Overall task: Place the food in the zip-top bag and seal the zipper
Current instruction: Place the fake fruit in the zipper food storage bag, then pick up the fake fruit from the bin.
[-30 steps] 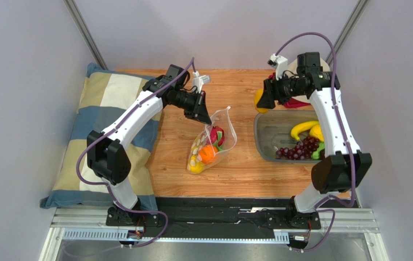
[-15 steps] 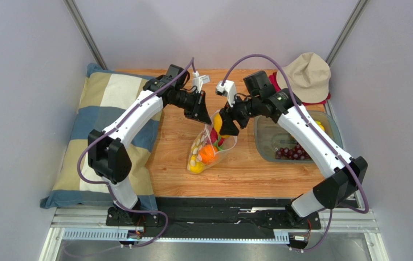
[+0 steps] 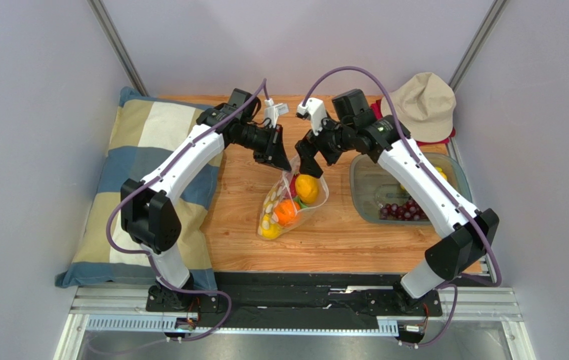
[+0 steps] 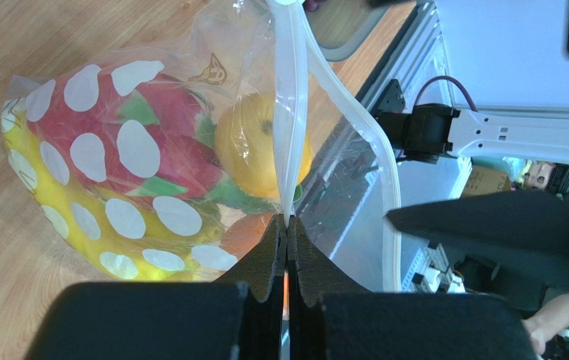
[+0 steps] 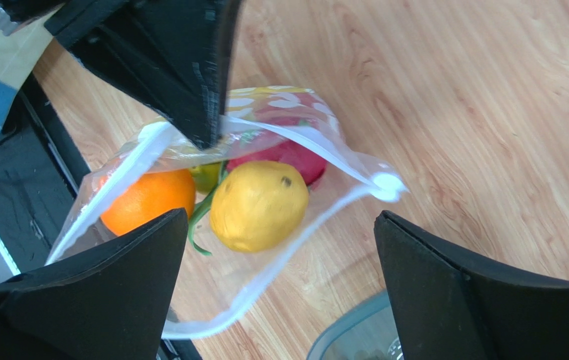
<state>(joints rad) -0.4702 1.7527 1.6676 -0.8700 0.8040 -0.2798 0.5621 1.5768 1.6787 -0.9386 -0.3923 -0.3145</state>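
The dotted clear zip-top bag [image 3: 293, 201] lies on the wooden table with its mouth lifted open. My left gripper [image 3: 281, 160] [image 4: 287, 225] is shut on one side of the whitish zipper [image 4: 290, 112]. Inside the bag lie a yellow fruit [image 5: 259, 204] [image 3: 307, 187], an orange [image 5: 147, 199], a pink dragon fruit [image 4: 152, 142] and bananas [image 4: 77, 225]. My right gripper [image 3: 311, 166] [image 5: 281, 216] hangs open just above the mouth, nothing between its fingers. Dark grapes [image 3: 406, 209] stay in the grey tray.
The grey tray [image 3: 358, 192] sits right of the bag, partly under my right arm. A beige hat [image 3: 424, 105] on something red lies at the back right. A checked pillow [image 3: 137, 172] covers the table's left side.
My right arm swung from above the tray to the bag's mouth carrying the yellow fruit. Its jaws then opened and the fruit now lies inside the bag. The left arm held still.
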